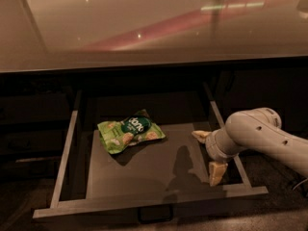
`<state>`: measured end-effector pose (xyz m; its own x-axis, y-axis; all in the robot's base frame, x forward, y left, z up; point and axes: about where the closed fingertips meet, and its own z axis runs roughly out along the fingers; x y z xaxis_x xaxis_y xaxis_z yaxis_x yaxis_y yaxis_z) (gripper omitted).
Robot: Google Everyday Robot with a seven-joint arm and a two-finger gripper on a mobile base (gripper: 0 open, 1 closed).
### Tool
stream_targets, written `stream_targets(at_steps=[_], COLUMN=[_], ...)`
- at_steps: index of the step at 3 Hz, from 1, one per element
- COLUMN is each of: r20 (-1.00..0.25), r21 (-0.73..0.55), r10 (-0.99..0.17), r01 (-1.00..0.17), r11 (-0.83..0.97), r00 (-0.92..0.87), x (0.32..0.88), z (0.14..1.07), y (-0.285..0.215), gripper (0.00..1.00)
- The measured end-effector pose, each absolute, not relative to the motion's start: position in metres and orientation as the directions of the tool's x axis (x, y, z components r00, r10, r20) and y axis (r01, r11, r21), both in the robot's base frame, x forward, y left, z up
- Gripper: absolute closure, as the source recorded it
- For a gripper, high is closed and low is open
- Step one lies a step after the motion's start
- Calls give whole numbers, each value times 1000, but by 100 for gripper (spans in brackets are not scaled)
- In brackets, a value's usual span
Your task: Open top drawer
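Note:
The top drawer [154, 201] stands pulled out under the counter, its pale grey sides and rim framing a dark floor. Its small dark loop handle [155, 214] shows at the middle of the front edge. My gripper [209, 152] hangs over the drawer's right side, inside the right rail, with two pale fingers [216, 172] spread apart and nothing between them. The white arm [260, 136] reaches in from the right.
A green snack bag [130, 132] lies on the drawer floor, left of centre. A glossy beige countertop [144, 28] overhangs the drawer's back. Dark cabinet fronts flank the drawer on both sides.

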<state>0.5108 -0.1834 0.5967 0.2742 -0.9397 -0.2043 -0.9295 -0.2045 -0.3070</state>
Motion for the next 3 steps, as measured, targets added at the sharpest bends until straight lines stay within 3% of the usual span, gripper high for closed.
stream_targets(at_steps=[2, 3], r20=[-257, -315], r21=[-297, -350], r10=[-923, -875], r01=[-932, -902], r11=[-206, -253], r00=[286, 368], x=[530, 569], z=[605, 664], y=[-179, -146], gripper=[0, 0])
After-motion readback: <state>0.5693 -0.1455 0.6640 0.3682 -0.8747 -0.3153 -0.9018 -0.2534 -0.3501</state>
